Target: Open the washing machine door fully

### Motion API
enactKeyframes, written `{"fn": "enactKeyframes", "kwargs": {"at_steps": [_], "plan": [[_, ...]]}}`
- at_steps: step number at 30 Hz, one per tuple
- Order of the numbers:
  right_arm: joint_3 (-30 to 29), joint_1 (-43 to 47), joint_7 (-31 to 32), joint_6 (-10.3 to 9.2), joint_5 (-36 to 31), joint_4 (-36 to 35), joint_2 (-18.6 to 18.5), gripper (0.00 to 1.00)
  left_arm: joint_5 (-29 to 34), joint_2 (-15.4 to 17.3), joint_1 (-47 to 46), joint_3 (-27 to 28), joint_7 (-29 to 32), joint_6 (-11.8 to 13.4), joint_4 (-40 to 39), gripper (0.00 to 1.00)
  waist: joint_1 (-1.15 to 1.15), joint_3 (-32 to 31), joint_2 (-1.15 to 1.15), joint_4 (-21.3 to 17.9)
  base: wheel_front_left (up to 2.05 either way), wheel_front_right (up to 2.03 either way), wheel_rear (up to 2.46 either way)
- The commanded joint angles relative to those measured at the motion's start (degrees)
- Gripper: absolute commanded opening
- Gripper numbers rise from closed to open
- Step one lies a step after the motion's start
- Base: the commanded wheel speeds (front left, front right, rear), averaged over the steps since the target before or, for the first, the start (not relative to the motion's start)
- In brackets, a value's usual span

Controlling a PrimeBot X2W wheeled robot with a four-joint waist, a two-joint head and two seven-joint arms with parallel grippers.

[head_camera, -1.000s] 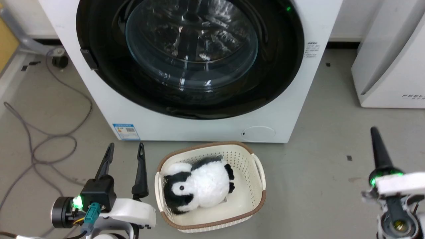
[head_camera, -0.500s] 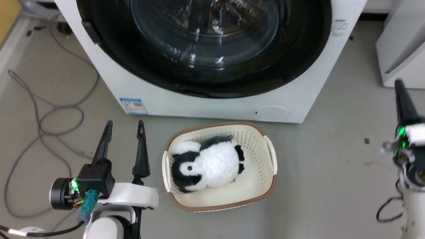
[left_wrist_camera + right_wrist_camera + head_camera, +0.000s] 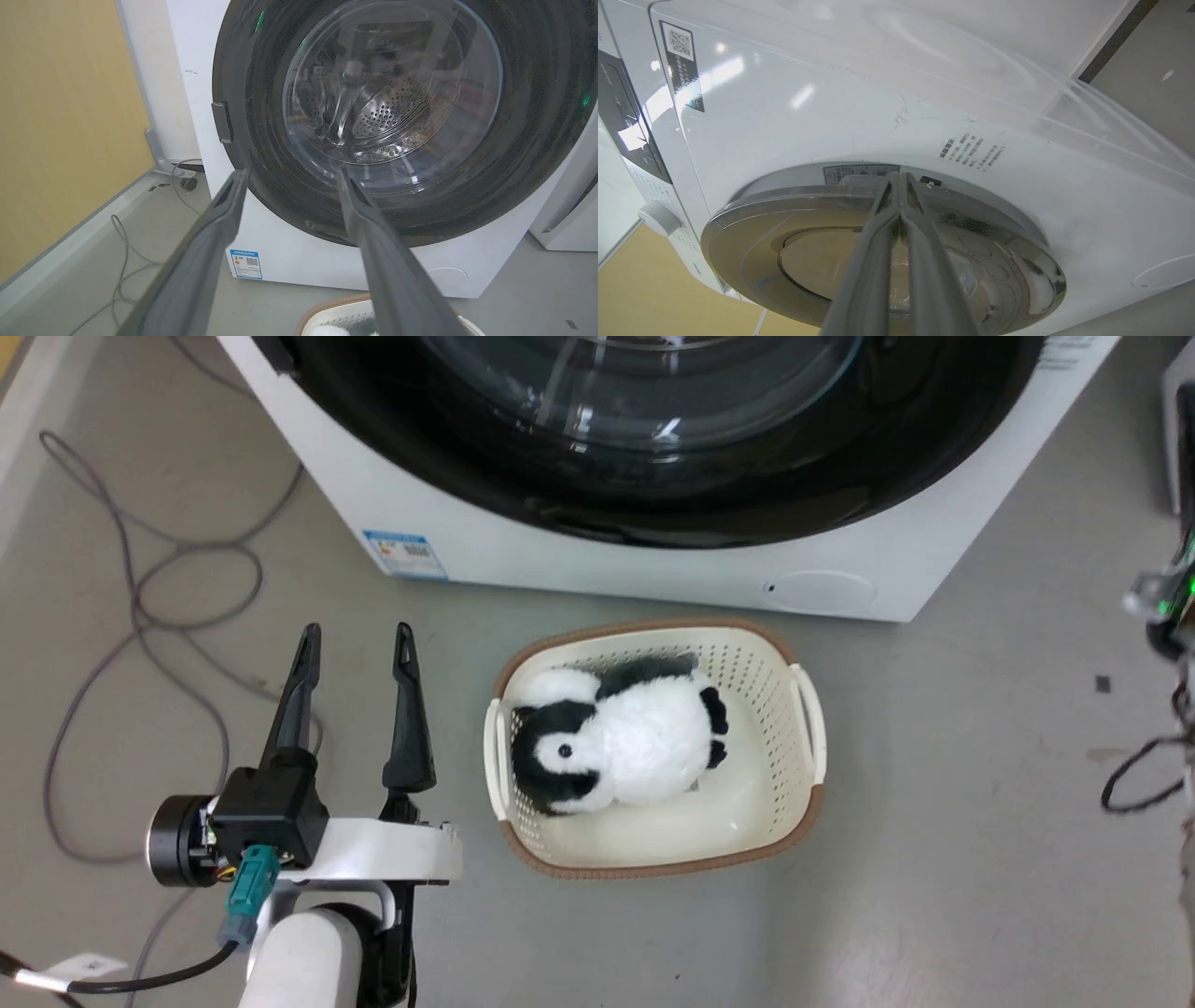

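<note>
The white washing machine [image 3: 653,569] stands across the top of the head view. Its glossy black round door [image 3: 747,476] with the clear glass bowl stands slightly ajar. My left gripper [image 3: 356,635] hovers open and empty over the floor, left of the basket. In the left wrist view the left gripper [image 3: 290,173] points at the door [image 3: 528,140] from a distance. My right gripper [image 3: 899,176] is shut with nothing in it, its tips at the door's rim [image 3: 784,219], by the gap between the rim and the machine front [image 3: 808,121]. Whether they touch the rim I cannot tell.
A cream basket [image 3: 803,709] holding a black-and-white plush penguin [image 3: 635,737] sits on the floor right in front of the machine. Grey cables [image 3: 140,607] loop on the floor at the left. Another white appliance [image 3: 570,214] stands to the machine's right, a yellow wall [image 3: 60,116] to its left.
The head camera has tilted down, so machine and basket sit higher in the picture. My right arm has moved forward toward the machine, to the view's right edge. The left gripper stays open.
</note>
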Motion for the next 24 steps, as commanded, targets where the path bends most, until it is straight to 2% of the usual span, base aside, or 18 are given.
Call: {"fn": "enactKeyframes", "kwargs": {"at_steps": [1,10,24], "plan": [[0.03,-1.72,0.14,0.05,1.47,0.76,-0.70,0.00,-0.25,0.03,-1.15,-0.17,-0.47,0.29,-0.41,1.00,0.00,0.75,0.00,0.56,0.00,0.00,0.00],[3.36,-12.03,1.61,0.05,3.97,7.59,-2.87,0.00,-0.80,0.03,-3.25,-0.99,-1.55,1.02,-1.03,1.00,0.00,4.47,0.00,2.41,0.00,0.00,0.00],[8.11,-20.23,7.70,0.05,10.20,13.85,-4.25,0.00,-1.62,0.03,-5.82,-2.81,-3.23,2.31,-1.52,1.00,-0.01,7.90,0.00,4.29,0.00,0.00,0.00]]}}
